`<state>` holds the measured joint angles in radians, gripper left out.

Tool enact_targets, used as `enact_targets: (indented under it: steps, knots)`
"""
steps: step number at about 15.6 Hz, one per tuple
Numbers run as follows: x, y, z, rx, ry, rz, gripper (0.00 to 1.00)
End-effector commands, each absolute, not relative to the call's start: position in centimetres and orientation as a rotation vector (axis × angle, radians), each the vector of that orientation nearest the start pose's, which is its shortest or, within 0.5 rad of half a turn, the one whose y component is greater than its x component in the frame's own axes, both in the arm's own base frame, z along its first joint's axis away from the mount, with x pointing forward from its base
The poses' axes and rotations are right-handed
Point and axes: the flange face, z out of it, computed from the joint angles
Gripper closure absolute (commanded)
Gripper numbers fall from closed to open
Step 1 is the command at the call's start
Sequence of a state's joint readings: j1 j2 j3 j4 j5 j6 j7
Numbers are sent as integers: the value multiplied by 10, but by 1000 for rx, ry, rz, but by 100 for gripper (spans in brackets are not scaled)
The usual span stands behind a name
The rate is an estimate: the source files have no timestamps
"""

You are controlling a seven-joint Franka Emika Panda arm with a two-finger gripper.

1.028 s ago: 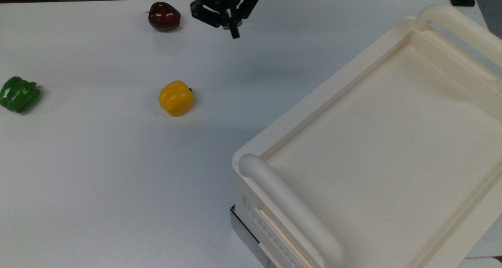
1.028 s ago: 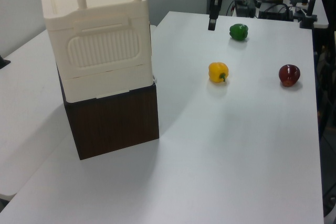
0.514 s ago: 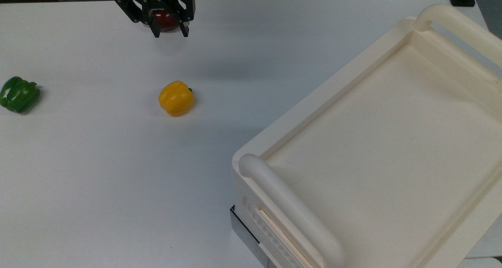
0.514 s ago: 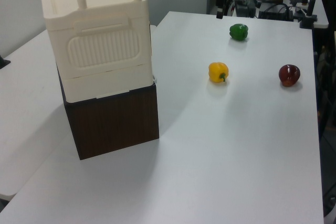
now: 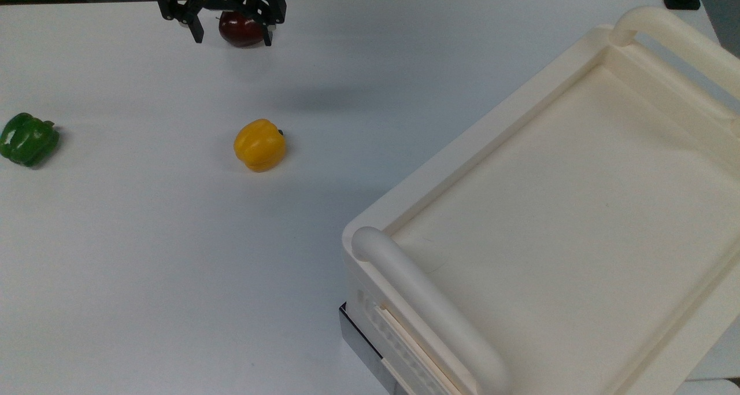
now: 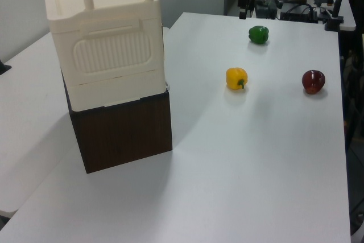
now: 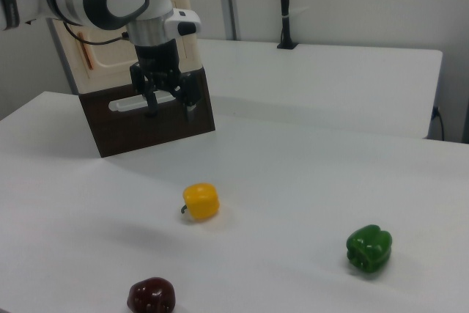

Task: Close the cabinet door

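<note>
Gripper [image 5: 232, 36] is being held with fingers spread wide and nothing between them. It is being hung above the table [image 5: 144, 239] at the far edge, over the red apple [image 5: 240, 29] at the top view's top left. The cabinet [image 5: 462, 152] is being seen well apart from it, toward the top view's lower right. The cabinet door [image 7: 79, 60] is being read as the dark brown panel with the white handle [image 7: 87, 53] behind the arm, on the right view's left, long axis level. How far it is being left ajar cannot be told. Judgement: a long diagonal traverse to the cabinet is being called for before any push.
</note>
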<state>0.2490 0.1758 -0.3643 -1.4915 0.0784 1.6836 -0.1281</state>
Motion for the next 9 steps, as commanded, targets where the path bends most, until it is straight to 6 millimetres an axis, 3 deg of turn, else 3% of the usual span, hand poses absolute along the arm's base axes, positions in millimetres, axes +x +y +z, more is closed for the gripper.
enact_targets:
  steps: [1,9]
  knots:
    - [610,-40,574,-3140,8,-27,0]
    - [613,-46,572,-3145,42,-42,0]
